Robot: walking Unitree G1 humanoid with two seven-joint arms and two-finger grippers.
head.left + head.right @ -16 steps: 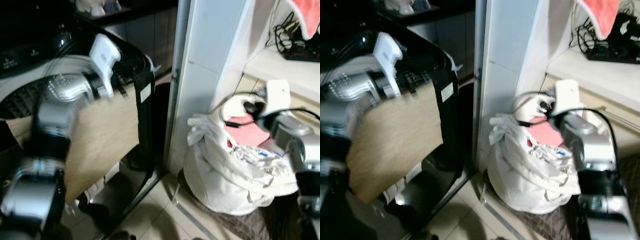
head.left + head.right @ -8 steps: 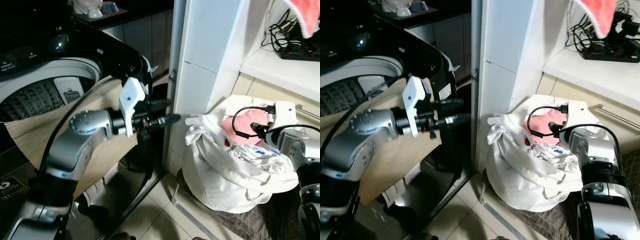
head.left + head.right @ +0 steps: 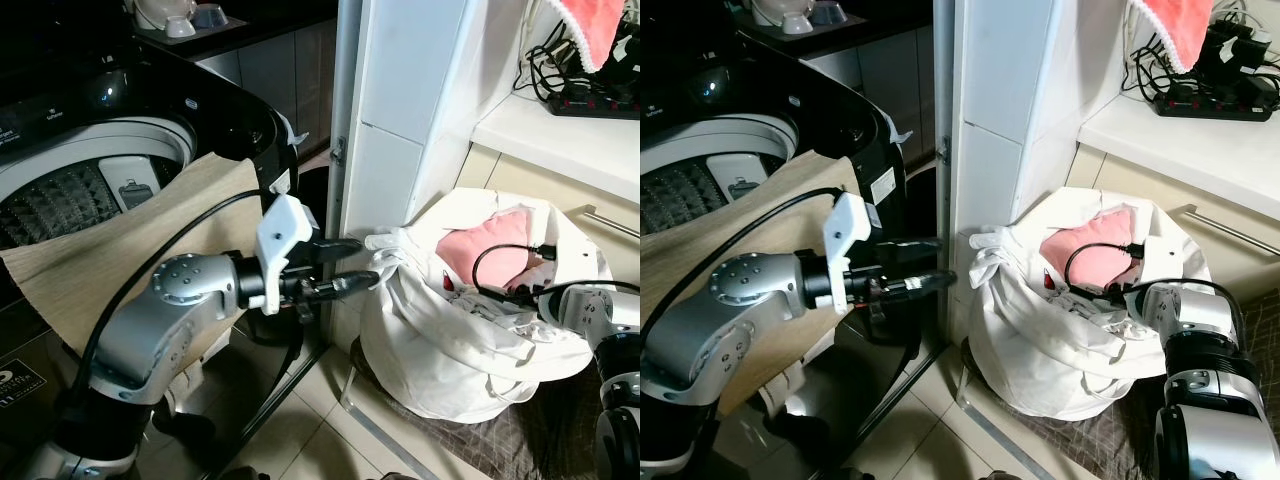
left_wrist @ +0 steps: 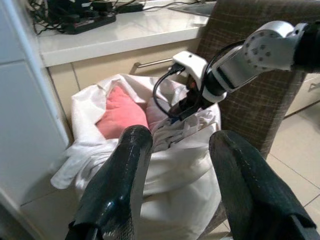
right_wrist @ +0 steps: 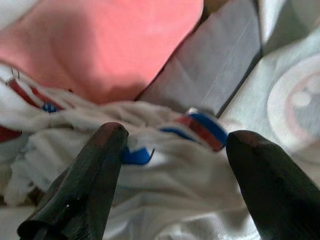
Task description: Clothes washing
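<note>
Spread wide and holding nothing, right gripper down inside the white laundry bag, fingers just over white cloth with red and blue stripes, pink garment beyond (wrist view up close). Likewise parted and empty, left gripper stretched toward the bag's knotted edge, just short of it. Further left, tan board in front of the open washing machine; behind, white wall and power strip on a counter.

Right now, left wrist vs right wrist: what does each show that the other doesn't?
Left wrist view: the whole white laundry bag, the right arm reaching into it, the counter with a power strip, and the open left pincer. Right wrist view: a close-up of white cloth with red and blue stripes between the open right pincer. Both: the pink garment.
</note>
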